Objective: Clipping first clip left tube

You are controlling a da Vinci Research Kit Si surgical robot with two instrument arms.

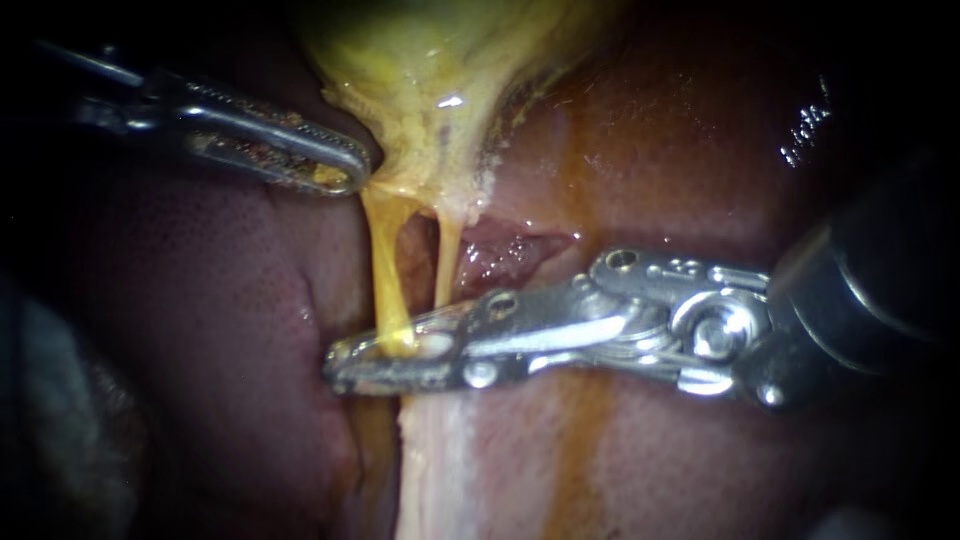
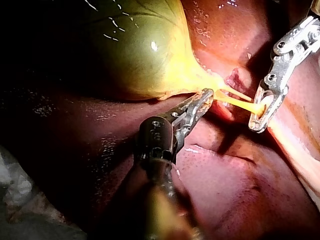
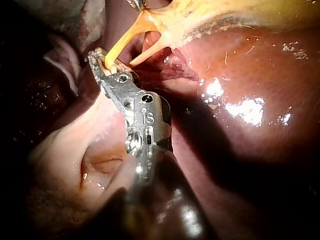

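While the left instrument (image 1: 352, 168) pinches the gallbladder (image 1: 430, 90) at its lower edge, jaws pressed together on the tissue, the left tube (image 1: 385, 270) hangs thin and taut below it, and that's the target. The right instrument (image 1: 345, 362) lies across it, jaws a narrow gap apart, with the left tube between them near the tips. Doing this well, I'd say, means seating the tube deeper toward the throat of the jaws, square across it, with both tips showing clear on the far side before any squeeze. The right tube (image 1: 447, 262) runs just beside and meets the upper jaw's top edge, outside the gap as far as I can tell, and it mustn't get caught in the bite. Room is tight: the liver (image 1: 230, 330) lies right under and beyond the tips, a pale strip (image 1: 425, 460) runs below the jaws, and the gallbladder's neck sits above. The open way out is back along the right shaft, and the window between the two tubes is slim.
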